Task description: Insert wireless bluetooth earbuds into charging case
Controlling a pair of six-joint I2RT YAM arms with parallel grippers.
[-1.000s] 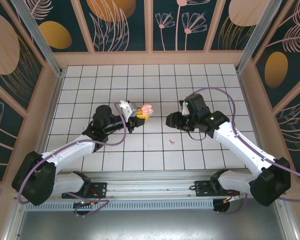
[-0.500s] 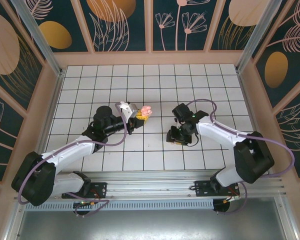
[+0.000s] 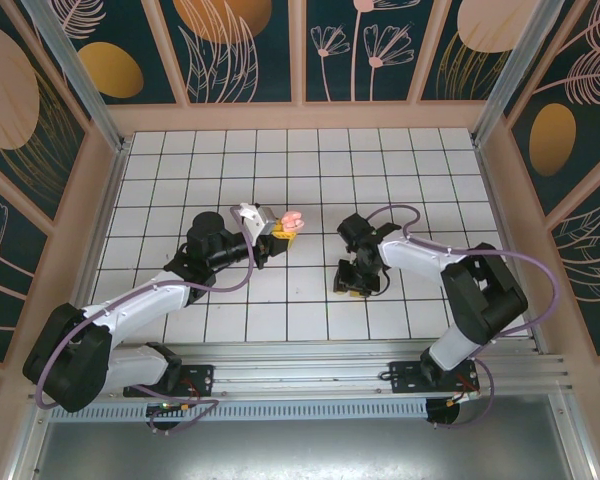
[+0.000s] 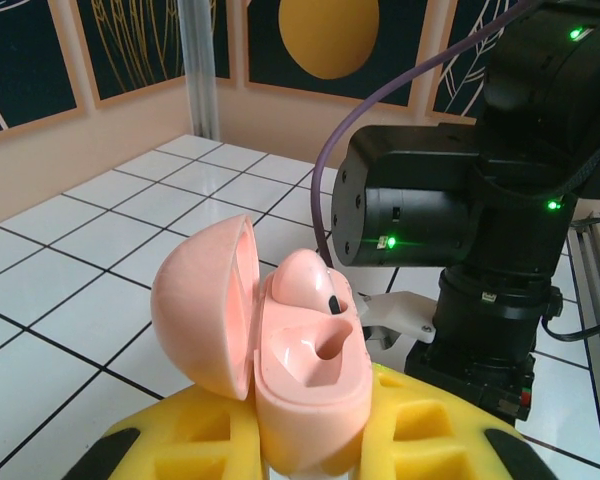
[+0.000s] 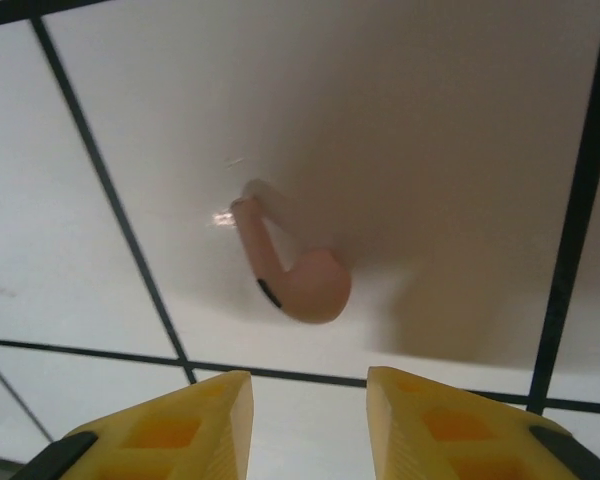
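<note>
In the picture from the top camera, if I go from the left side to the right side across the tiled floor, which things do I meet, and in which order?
left arm → charging case, held in the left claw → right claw

In the left wrist view, the charging case runs off the lower edge. Its base is sunk between the yellow left fingers, which are cropped there too. From overhead, the case is too small to read its inside. In the right wrist view, the right fingers are cut by the bottom edge, and the earbud looks soft, its stem tip blurred.
</note>
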